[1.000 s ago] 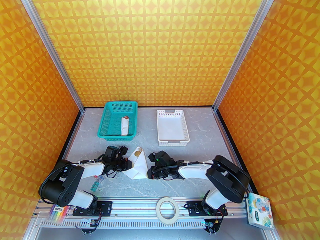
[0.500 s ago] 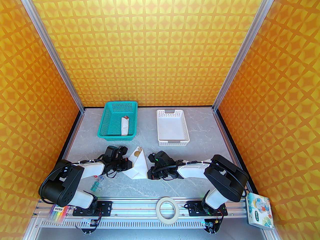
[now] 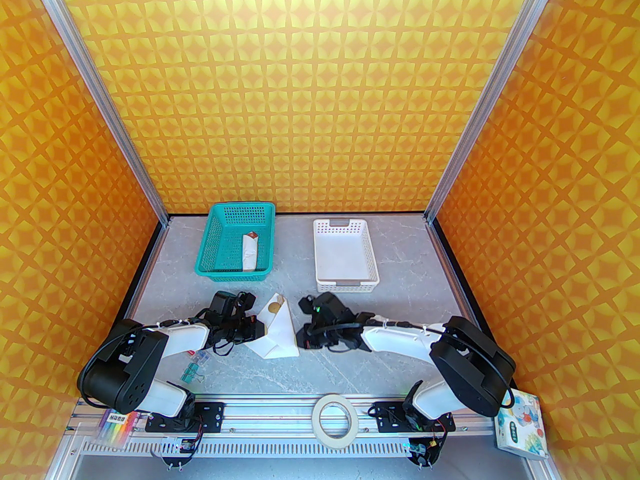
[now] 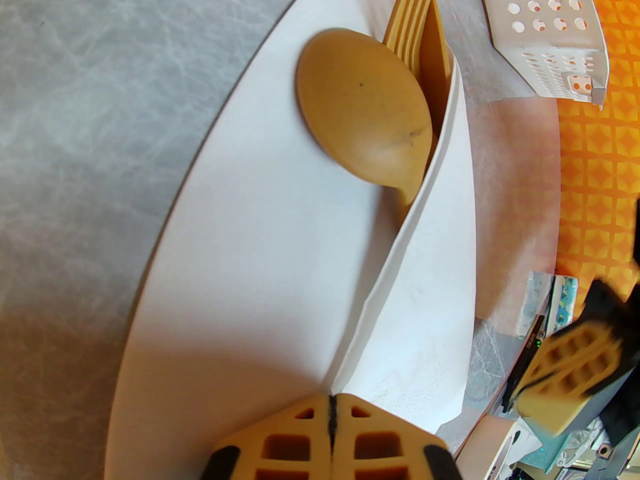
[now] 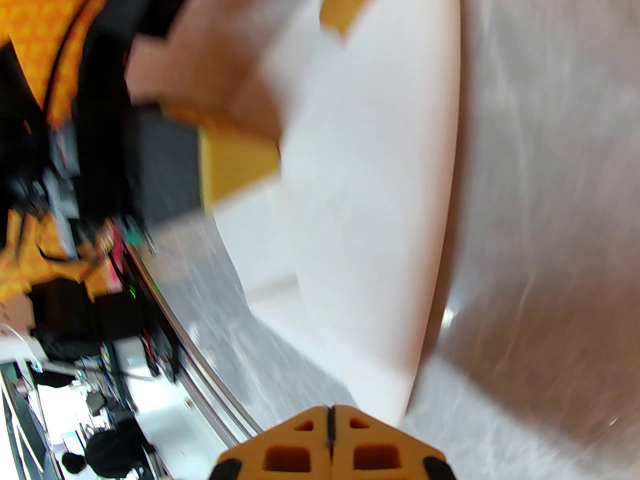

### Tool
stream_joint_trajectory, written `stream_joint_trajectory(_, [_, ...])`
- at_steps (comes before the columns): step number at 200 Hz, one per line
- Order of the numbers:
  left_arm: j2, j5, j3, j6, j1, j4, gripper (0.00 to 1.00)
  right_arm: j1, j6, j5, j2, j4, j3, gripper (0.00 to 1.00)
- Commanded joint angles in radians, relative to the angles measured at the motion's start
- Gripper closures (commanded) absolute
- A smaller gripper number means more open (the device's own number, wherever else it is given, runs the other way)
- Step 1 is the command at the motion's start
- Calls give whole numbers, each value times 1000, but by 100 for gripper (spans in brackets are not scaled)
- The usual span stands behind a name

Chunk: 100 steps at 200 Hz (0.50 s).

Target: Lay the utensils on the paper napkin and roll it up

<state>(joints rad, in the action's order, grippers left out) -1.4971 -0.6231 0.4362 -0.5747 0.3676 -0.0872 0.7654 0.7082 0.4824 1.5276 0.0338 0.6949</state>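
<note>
At the front, a roll of tape (image 3: 335, 420) lies on the metal rail (image 3: 260, 408). Some pens (image 3: 116, 425) lie at the left end and a tissue pack (image 3: 520, 425) at the right end. A few clips (image 3: 192, 370) sit on the table (image 3: 400, 268) by the left arm.

The napkin (image 3: 277, 335) lies on the table between the two grippers. Its right side is folded over the spoon (image 4: 365, 113) and the fork (image 4: 407, 23). Only their top ends poke out at the far end of the napkin, with the spoon's bowl lying on the fork.

The left gripper (image 4: 331, 408) is squeezed shut. Its tips (image 4: 360, 418) rest on the near left part of the napkin, right where the folded flap ends. I cannot tell if any paper is pinched between them.

The right gripper (image 5: 330, 410) is squeezed shut too, with nothing in it. It sits just beside the napkin's right edge, near the bottom corner. That view is blurry, so I cannot tell if it touches the paper.

Farther back, a teal basket (image 3: 210, 240) stands on the left with a white roll (image 3: 249, 253) inside it. A white basket (image 3: 371, 255) stands on the right.
</note>
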Motion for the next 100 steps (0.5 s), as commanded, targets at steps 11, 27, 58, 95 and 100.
stream_joint_trajectory(11, [-20,85,-11,24,4,104,100,-27,-36,13,90,-67,72,100])
stream_joint_trajectory(27, [-22,85,-11,23,4,103,100,-28,-39,16,139,-77,99,100])
stream_joint_trajectory(58, [-25,84,-9,25,4,104,100,-29,-19,1,200,-128,104,100])
stream_joint_trajectory(95, [-23,84,-9,24,4,107,100,-34,-3,-9,243,-154,113,100])
stream_joint_trajectory(100, [-23,84,-10,25,4,107,100,-34,-5,-12,248,-150,113,100])
